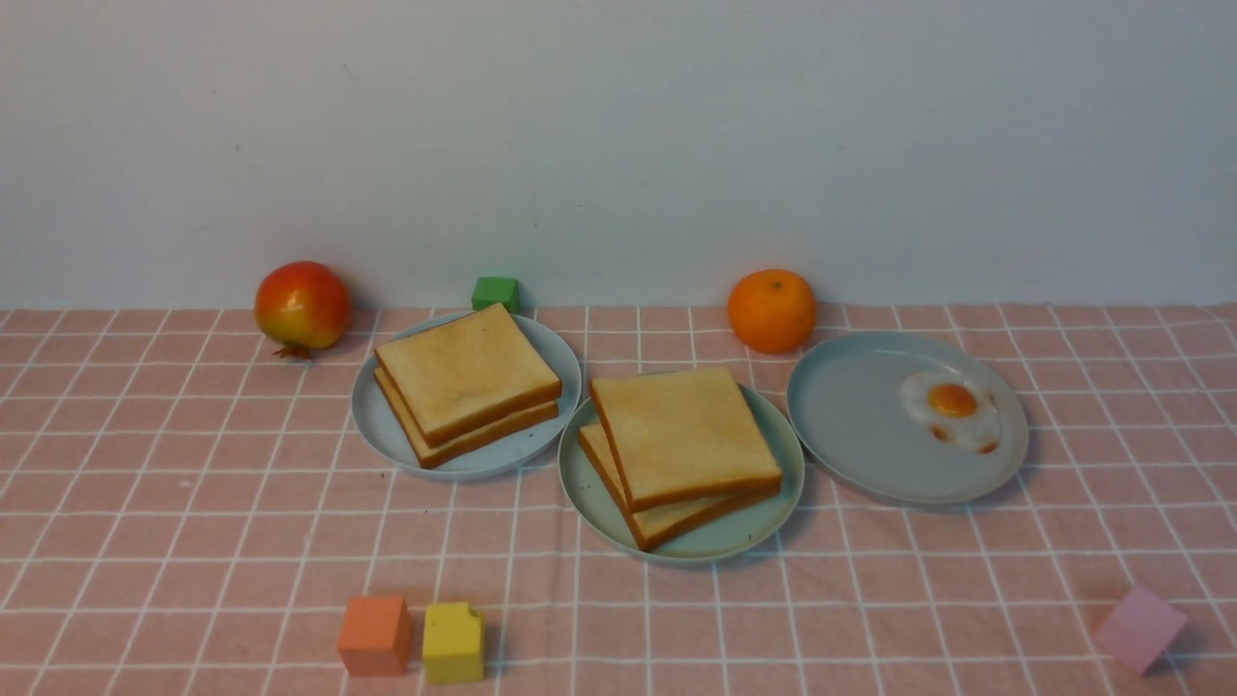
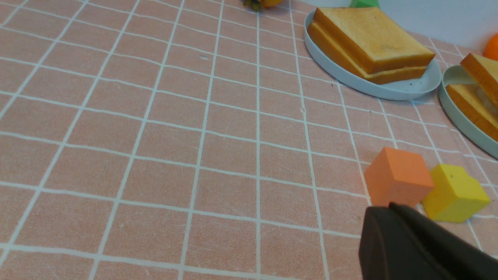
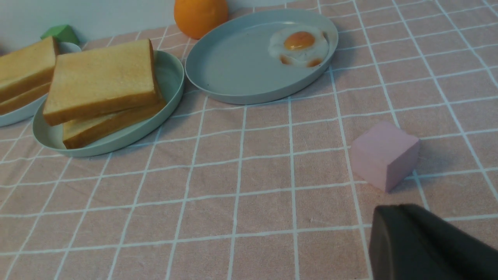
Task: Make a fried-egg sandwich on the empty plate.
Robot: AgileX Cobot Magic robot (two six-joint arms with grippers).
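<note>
Green plate [image 1: 589, 517]: mint, round, near the middle of the table [image 1: 290, 541], between the two grey-blue plates; its placing seems to suit a build fed from both sides.
Sandwich: on the green plate; I count an upper slice [image 1: 686, 435] over a lower slice [image 1: 667, 525], the two turned out of line.
Upper slice: tilted and overhanging its partner, probably because something lies beneath it; the left wrist view gives me a hint of a pale filling [image 2: 484, 92] in the gap, too little shown to name for certain.
Left plate [image 1: 522, 449]: carries a toast stack [image 1: 469, 372], which I take for spare bread.
Right plate [image 1: 841, 425]: carries a fried egg [image 1: 952, 401] near its outer side, I judge a spare if the filling is egg.
Left gripper [image 2: 390, 210]: narrow, its jaws together, nothing seen in it; parked low, I suppose, to leave the plates alone.
Right gripper [image 3: 398, 212]: a dark tip at the frame's corner, apart from all food; it stands nearly shut.
Blocks: orange block [image 1: 375, 636] just beside yellow block [image 1: 454, 643], pink block [image 1: 1140, 629] well apart, green block [image 1: 496, 293] behind the left plate; no part in the job.
Fruit: pomegranate [image 1: 302, 304] and orange [image 1: 772, 311], both at the back.
Progress: stacking looks finished, in my judgement; a nudge to the upper slice could square it, or drag the filling out.
</note>
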